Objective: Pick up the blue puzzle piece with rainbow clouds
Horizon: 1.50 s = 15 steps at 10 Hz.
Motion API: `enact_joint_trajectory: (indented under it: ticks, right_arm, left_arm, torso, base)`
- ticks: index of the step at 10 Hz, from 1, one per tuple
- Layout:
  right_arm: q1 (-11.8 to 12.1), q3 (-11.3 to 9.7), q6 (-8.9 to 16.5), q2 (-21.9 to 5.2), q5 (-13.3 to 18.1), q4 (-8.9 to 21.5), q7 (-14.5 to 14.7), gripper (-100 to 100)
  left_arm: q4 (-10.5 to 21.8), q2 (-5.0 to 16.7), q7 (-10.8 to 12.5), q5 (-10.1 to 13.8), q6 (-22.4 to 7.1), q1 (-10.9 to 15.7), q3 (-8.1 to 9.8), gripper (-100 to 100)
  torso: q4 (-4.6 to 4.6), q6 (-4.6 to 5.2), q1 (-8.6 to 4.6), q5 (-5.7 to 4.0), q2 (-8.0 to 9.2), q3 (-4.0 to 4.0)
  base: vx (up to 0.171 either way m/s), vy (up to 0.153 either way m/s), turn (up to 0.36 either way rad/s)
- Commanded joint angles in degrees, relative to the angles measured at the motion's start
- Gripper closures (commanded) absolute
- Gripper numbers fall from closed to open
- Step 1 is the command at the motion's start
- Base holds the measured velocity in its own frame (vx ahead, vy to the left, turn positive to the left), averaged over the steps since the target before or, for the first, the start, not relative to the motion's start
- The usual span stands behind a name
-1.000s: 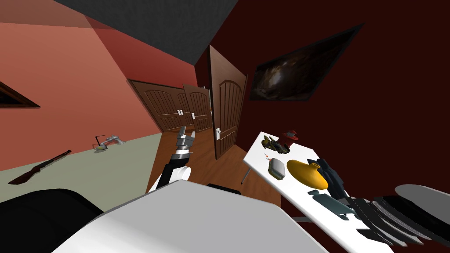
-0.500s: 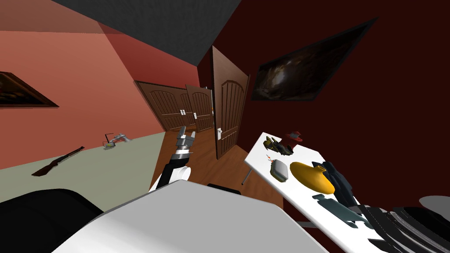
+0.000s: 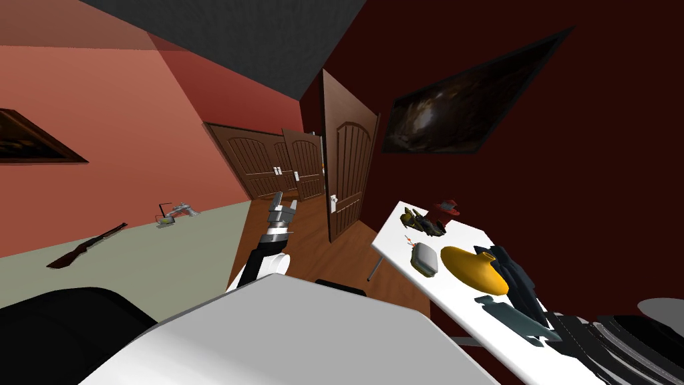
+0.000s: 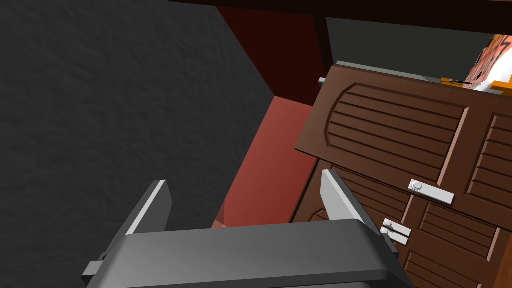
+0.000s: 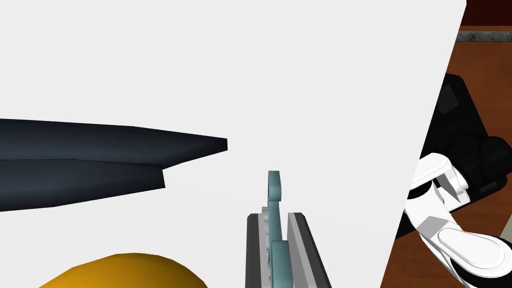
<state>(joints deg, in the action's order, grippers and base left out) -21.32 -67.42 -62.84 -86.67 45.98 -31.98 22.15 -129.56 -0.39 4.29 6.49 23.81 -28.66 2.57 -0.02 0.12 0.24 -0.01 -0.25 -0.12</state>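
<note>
White table top point(image 3: 401, 234) in the head view carries the flat blue-green puzzle piece point(image 3: 514, 319). Left wrist view: the left gripper point(image 4: 242, 187) is spread wide and empty, parked aside. Right wrist view: the right gripper point(image 5: 275, 216) pinches the piece on both sides, ready to lift.

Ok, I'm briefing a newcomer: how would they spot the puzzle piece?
Find the white table on the robot's right. Beside the orange vase is the puzzle piece: flat, thin, teal, pinched in the right gripper, unlike its bulkier neighbours.
</note>
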Motion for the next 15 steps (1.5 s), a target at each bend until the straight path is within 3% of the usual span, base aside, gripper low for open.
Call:
enact_joint_trajectory:
  ticks: [1,2,3,5,6,7,9,10,11,13,15]
  right_arm:
    - [0.0,0.0,0.0,0.0,0.0,0.0,0.0,100]
    - [0.0,0.0,0.0,0.0,0.0,0.0,0.0,0]
    - [-1.6,2.9,-2.0,2.1,2.9,0.0,-0.7,100]
    - [-1.6,5.7,-2.0,2.1,6.0,0.0,-0.7,100]
    - [-1.6,5.7,-2.0,2.1,6.7,0.0,-0.7,100]
    - [-3.2,8.3,-4.3,4.4,8.9,0.3,-1.3,100]
    - [-3.2,11.6,-4.3,4.4,12.1,0.3,-1.3,100]
    - [-3.2,11.6,-4.3,4.4,14.1,0.3,-1.3,100]
    - [-4.8,14.2,-6.6,6.6,15.8,0.6,-1.9,100]
    - [-4.8,17.5,-6.6,6.6,18.9,0.6,-1.9,100]
    - [-4.8,17.5,-6.6,6.6,21.9,0.6,-1.9,100]
  left_arm:
    - [0.0,0.0,0.0,0.0,0.0,0.0,0.00,0]
    - [0.0,0.0,0.0,0.0,0.0,0.0,0.00,0]
    - [0.0,0.0,0.0,0.0,0.0,0.0,0.00,0]
    - [0.0,0.0,0.0,0.0,0.0,0.0,0.00,0]
    - [0.0,0.0,0.0,0.0,0.0,0.0,0.00,0]
    - [0.0,0.0,0.0,0.0,0.0,0.0,0.00,0]
    - [0.0,0.0,0.0,0.0,0.0,0.0,0.00,0]
    - [0.0,0.0,0.0,0.0,0.0,0.0,0.00,0]
    - [0.0,0.0,0.0,0.0,0.0,0.0,0.00,0]
    - [0.0,0.0,0.0,0.0,0.0,0.0,0.00,0]
    - [0.0,0.0,0.0,0.0,0.0,0.0,0.00,0]
  torso:
    - [0.00,0.00,0.00,0.00,0.00,0.00]
    - [0.01,-0.01,-0.01,0.00,0.01,0.01]
    - [0.01,-0.01,-0.02,-0.01,0.01,0.01]
    - [-0.02,-0.06,-0.05,-0.26,-0.05,-0.03]
    - [-0.03,-0.12,-0.03,-0.26,-0.07,-0.05]
    - [-0.06,-0.09,-0.04,-0.26,-0.08,-0.07]
    - [-0.11,-0.07,-0.09,-0.42,-0.09,-0.10]
    - [-0.12,-0.15,-0.09,-0.41,-0.12,-0.12]
    - [-0.15,-0.09,-0.09,-0.41,-0.11,-0.13]
    - [-0.17,-0.13,-0.13,-0.47,-0.17,-0.17]
    - [-0.21,-0.11,-0.15,-0.44,-0.18,-0.19]
  base:
    - [0.000,0.000,0.000]
    - [0.000,0.000,0.000]
    - [0.011,-0.018,-0.187]
    - [0.007,-0.001,-0.055]
    - [0.003,0.004,0.033]
    - [0.011,-0.011,-0.180]
    - [0.007,-0.002,-0.070]
    - [0.001,0.002,0.032]
    - [0.009,-0.010,-0.171]
    - [0.005,-0.001,-0.062]
    - [0.001,0.000,0.009]
